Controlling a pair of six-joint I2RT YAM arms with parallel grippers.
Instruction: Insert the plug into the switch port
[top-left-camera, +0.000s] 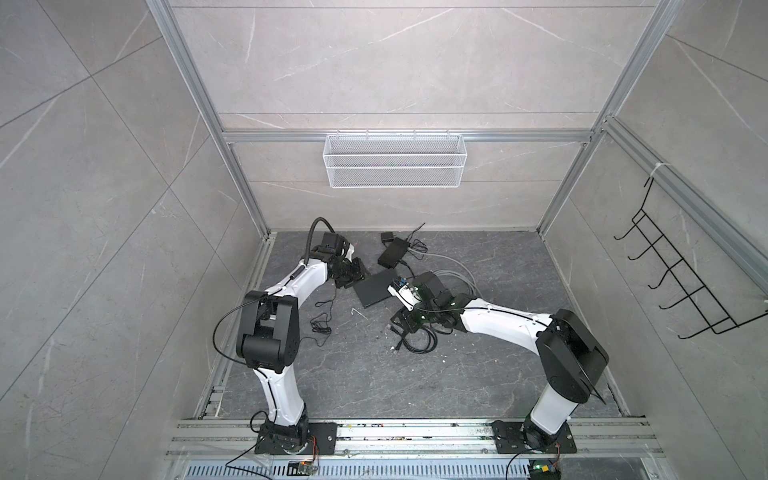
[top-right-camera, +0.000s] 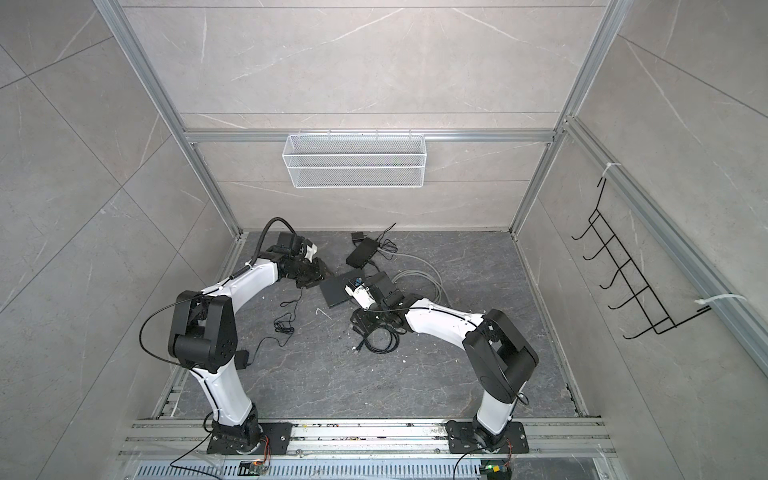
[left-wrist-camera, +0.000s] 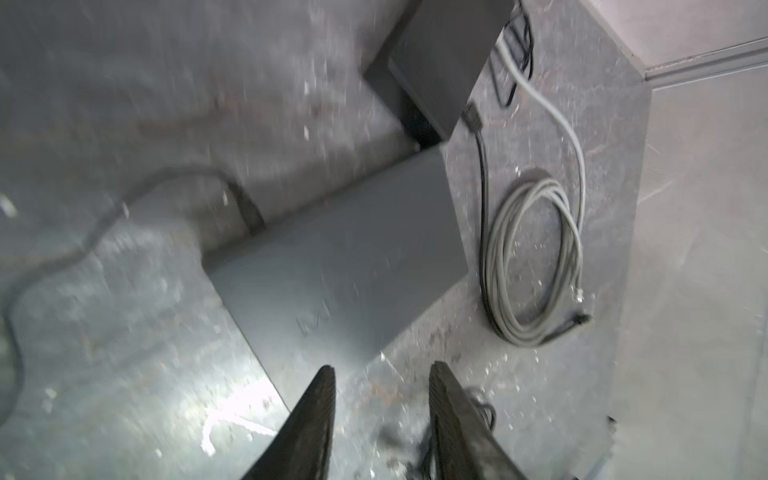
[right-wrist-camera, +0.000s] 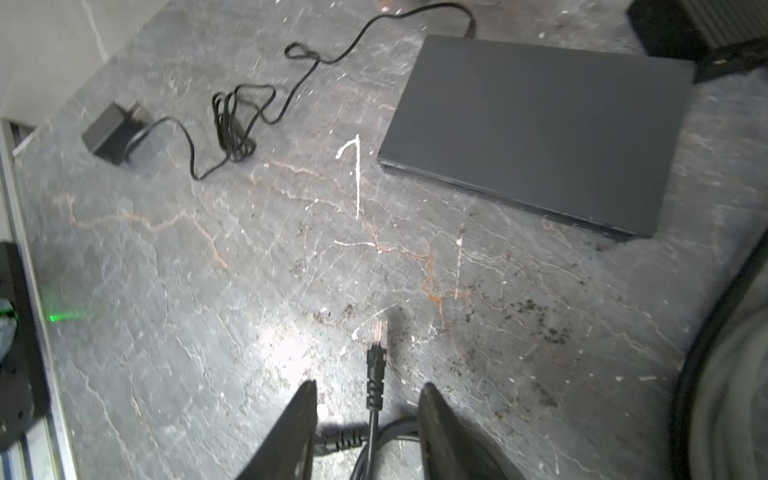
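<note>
The plug (right-wrist-camera: 379, 332), a clear connector with a ribbed black boot on a black cable, lies on the dark stone floor. My right gripper (right-wrist-camera: 368, 385) hovers over it, open, with the boot lying between the fingers and touching neither. The switch (right-wrist-camera: 536, 133) is a flat black box lying beyond the plug; its ports do not show. In both top views the right gripper (top-left-camera: 397, 327) sits just in front of the switch (top-left-camera: 376, 289). My left gripper (left-wrist-camera: 382, 370) is open and empty at the switch's (left-wrist-camera: 353, 249) far left corner, to the left of the box (top-left-camera: 353, 274).
A smaller black box (top-left-camera: 392, 253) with cables lies behind the switch. A grey cable coil (left-wrist-camera: 536, 266) rests to its right. The black cable loops (top-left-camera: 419, 343) under the right wrist. A thin cord (right-wrist-camera: 241, 120) runs to a power adapter (right-wrist-camera: 110, 133) on the left. Walls enclose the floor.
</note>
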